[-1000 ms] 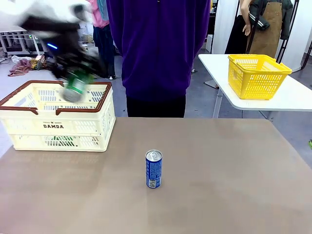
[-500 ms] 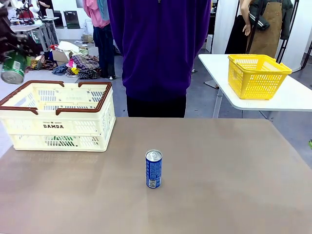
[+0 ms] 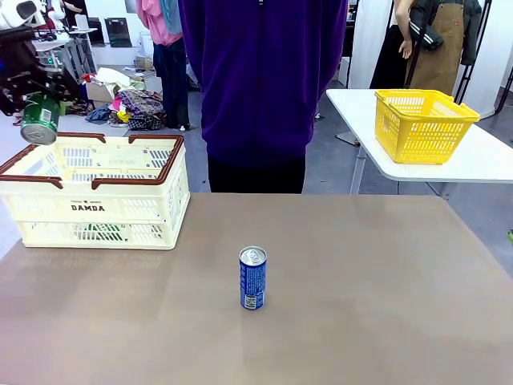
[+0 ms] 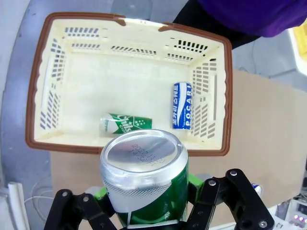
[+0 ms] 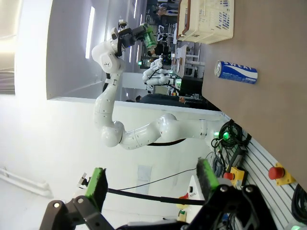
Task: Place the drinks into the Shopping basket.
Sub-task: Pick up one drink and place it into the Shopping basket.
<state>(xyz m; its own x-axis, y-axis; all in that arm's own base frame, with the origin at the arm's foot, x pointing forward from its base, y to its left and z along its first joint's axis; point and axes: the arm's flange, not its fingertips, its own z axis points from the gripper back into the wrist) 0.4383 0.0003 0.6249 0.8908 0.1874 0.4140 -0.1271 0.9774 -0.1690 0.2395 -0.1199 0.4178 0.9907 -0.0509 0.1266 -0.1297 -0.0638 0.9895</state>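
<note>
- The drinks: one green can (image 4: pixel 144 177) is clenched in the left gripper (image 4: pixel 146 194), above the Shopping basket (image 4: pixel 225 96), not yet released.
- Inside the basket lie a second green can (image 4: pixel 127 124) and a blue can (image 4: pixel 182 106): two done.
- The basket stands at the far left corner of the surface (image 3: pixel 385 305).
- Another blue can (image 3: pixel 252 277) stands upright near the surface's middle, left to do.
- The right gripper (image 5: pixel 151 184) is spread wide, empty.
- In the front view the slats hide most of the basket's contents.

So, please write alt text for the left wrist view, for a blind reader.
The left gripper grips a green can, silver end toward the camera, above the cream Shopping basket. A second green can and a blue can lie on the basket's floor.
</note>
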